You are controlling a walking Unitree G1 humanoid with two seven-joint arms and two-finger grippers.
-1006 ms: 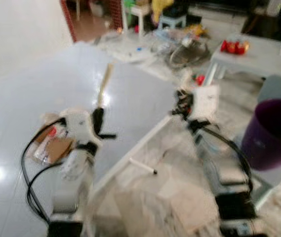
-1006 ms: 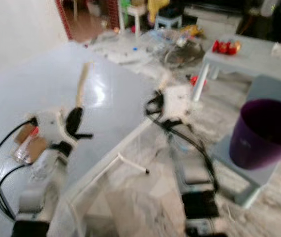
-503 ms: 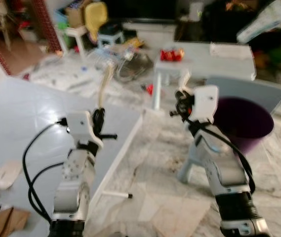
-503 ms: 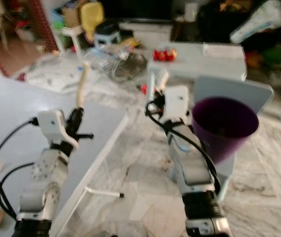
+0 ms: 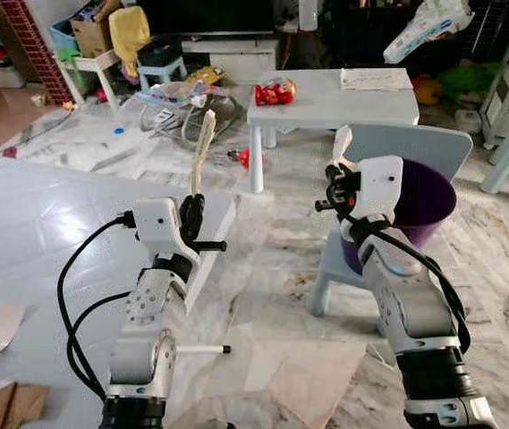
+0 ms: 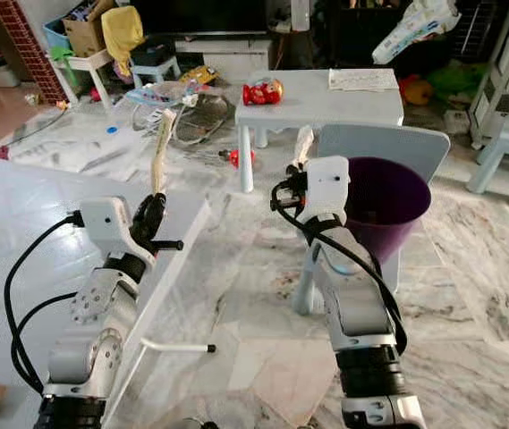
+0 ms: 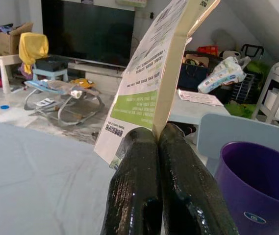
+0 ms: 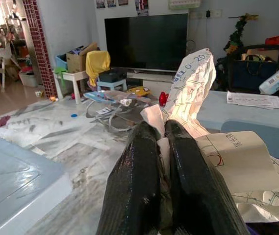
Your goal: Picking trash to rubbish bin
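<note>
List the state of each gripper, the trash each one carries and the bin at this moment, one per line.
left gripper: shut on the flat printed card, raised
flat printed card: pinched at its lower edge, standing upright
right gripper: shut on crumpled paper, raised beside the bin
crumpled paper: bunched, held between the fingers
purple bin: upright, open-topped, on the grey chair

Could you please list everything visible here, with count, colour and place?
Rubbish bin: one, purple, on the pale blue chair.
Chair: one, pale blue, ahead of the right arm.
Table: one, white, behind the chair.
Red packet: one, on the table.
Flat card: one, white and green, in left gripper.
Crumpled paper: one, white, in right gripper.
Left gripper: black, raised.
Right gripper: black, beside the bin.
</note>
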